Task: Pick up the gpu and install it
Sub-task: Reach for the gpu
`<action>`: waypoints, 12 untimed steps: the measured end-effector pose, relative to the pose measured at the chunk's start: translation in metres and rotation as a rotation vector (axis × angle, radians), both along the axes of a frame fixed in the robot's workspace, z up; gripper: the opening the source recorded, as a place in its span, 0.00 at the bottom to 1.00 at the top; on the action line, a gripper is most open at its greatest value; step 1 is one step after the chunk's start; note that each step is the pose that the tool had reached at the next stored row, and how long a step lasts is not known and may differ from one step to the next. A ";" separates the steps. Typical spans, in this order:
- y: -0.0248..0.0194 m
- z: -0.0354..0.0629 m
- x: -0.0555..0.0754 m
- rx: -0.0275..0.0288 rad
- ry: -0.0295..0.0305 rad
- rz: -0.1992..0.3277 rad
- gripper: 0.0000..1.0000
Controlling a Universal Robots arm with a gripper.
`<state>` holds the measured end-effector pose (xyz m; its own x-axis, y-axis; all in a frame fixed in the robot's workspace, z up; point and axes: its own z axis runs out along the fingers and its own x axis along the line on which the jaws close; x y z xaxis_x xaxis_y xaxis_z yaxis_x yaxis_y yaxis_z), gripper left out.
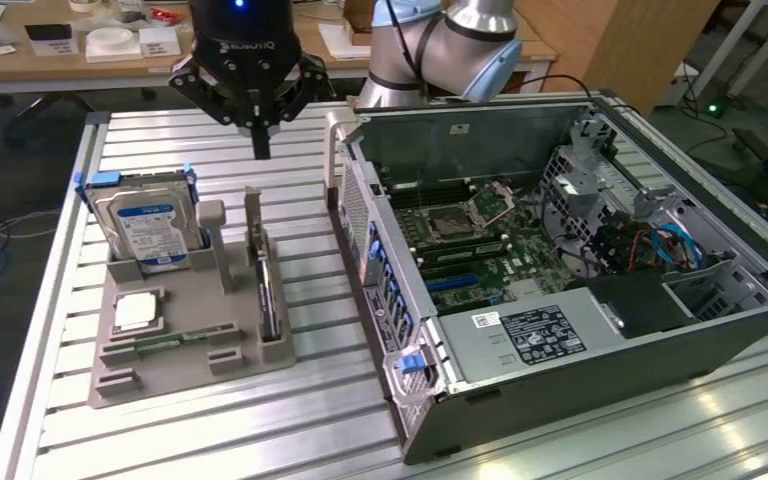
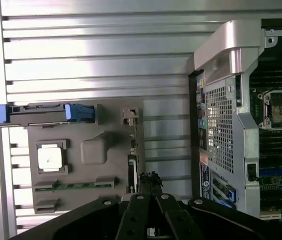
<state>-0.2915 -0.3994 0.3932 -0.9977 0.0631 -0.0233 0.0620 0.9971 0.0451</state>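
The gpu is a thin black card standing on edge in a slot along the side of the grey holder that faces the computer case. My gripper hangs above the table behind the holder's far end, clear of the card, its fingers pressed together on nothing. In the wrist view the gpu is a slim dark line at the holder's edge, and my gripper tapers to a point just beside it. The open case shows its motherboard.
A silver hard drive with a blue-white label stands upright in the holder. A processor chip lies flat in it, and a green memory stick stands on its long edge in slots there. The case's rear panel stands close beside the holder. A cluttered desk stands behind.
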 end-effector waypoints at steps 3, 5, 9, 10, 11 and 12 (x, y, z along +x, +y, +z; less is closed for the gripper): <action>-0.0002 0.0000 -0.005 -0.0001 0.0000 0.006 0.11; -0.0001 0.0000 -0.008 0.0000 0.0000 0.008 0.11; -0.0002 0.0000 -0.009 0.0000 0.0000 0.009 0.11; -0.0002 0.0000 -0.009 0.0000 0.0000 0.009 0.11; -0.0002 0.0000 -0.009 -0.0001 0.0001 0.009 0.11; -0.0002 0.0000 -0.009 0.0000 0.0000 0.009 0.11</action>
<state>-0.3006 -0.3996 0.3932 -0.9982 0.0544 -0.0233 0.0533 0.9976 0.0451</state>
